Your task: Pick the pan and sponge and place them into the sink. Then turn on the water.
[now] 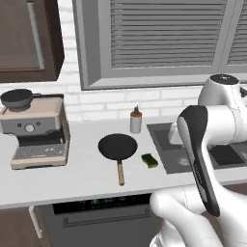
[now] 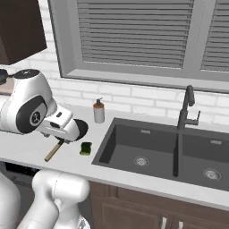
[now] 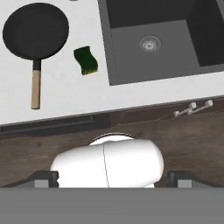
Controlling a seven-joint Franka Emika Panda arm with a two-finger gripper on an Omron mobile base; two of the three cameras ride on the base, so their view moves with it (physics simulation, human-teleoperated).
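The jaws are spread wide and hold nothing, above the near edge of the white surface (image 1: pixel 72 183). On it lies the pan (image 1: pixel 117 146), its wooden handle pointing to that edge. The green sponge (image 1: pixel 149 160) lies just right of it, apart, near the left rim of the sink (image 2: pixel 103 150). A soap bottle (image 1: pixel 136 120) stands far behind.
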